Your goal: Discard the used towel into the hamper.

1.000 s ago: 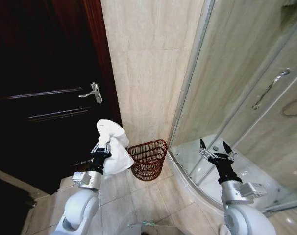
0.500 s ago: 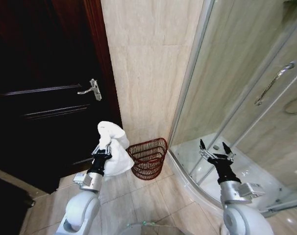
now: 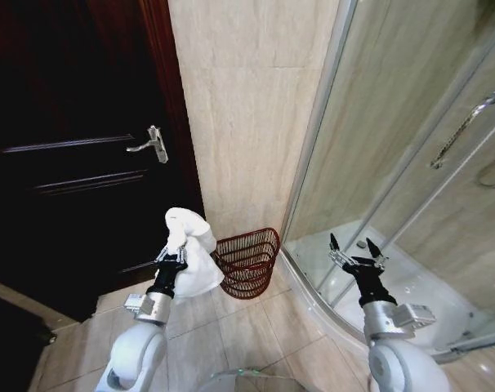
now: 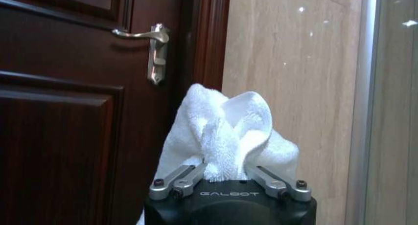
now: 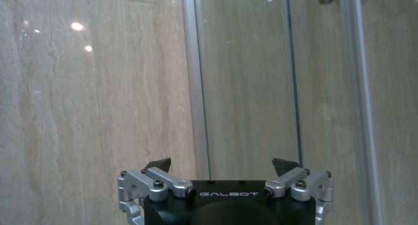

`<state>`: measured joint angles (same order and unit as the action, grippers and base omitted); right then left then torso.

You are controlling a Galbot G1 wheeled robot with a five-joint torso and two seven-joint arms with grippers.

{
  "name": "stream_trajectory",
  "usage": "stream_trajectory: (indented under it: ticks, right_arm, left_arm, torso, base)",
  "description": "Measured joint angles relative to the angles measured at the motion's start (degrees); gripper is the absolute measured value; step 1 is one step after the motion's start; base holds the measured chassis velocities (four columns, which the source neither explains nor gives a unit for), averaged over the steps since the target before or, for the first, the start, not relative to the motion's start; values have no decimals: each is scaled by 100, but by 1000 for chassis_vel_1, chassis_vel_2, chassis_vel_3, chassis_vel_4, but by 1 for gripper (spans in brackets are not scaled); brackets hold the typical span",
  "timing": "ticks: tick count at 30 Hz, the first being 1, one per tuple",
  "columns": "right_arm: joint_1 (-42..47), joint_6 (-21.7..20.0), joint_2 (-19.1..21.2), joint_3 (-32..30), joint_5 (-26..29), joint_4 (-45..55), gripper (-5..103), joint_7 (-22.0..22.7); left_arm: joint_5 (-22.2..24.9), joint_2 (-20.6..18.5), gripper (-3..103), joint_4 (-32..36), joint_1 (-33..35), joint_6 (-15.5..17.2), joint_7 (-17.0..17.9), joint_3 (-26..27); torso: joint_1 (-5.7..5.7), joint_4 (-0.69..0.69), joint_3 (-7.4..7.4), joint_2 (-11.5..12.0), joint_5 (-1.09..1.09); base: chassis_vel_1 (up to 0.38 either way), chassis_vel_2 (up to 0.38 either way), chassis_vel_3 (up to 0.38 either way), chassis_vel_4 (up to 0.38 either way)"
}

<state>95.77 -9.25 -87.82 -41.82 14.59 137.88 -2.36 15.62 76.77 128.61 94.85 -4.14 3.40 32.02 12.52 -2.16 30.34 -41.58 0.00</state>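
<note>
One white towel [image 3: 192, 249] clenched in the left gripper [image 3: 172, 258] beside one hamper [image 3: 247, 261]; right gripper [image 3: 351, 252] spread, empty.

Glossy white arms, black wrists, silver screwed linkages, GALBOT-marked black end effector [image 4: 225, 178]

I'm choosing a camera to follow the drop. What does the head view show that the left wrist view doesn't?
Head view alone: the hamper on the floor tiles beside the shower enclosure, and the open right gripper held up, empty. Left wrist view alone: the towel's weave up close, pinched between the fingers. Both: the left gripper shut on the white towel, the dark door and its handle.
</note>
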Motion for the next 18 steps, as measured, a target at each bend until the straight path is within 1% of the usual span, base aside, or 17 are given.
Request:
stream_trajectory:
  ticks: [6,8,15,18]
  right_arm:
    - [-2,5,-31,-5,-8,-59,100,-6]
    - [-2,5,-36,-1,-15,-61,100,-10]
    - [-3,24,-77,25,-101,-96,100,-78]
    - [-14,26,-84,27,-117,-103,100,-83]
  left_arm:
    - [5,9,11,-109,55,-134,-29,32]
    - [8,7,11,-118,53,-140,-31,33]
    - [40,-28,11,-231,-75,-156,-52,12]
    - [48,-48,11,-263,-120,-152,-53,8]
  torso:
    - [-80,0,-114,194,0]
    - [-88,0,-125,214,0]
    - [-182,0,-258,440,0]
    - [-206,0,-289,495,0]
  base:
    - [0,0,0,0]
    - [0,0,0,0]
    - [0,0,0,0]
    - [0,0,0,0]
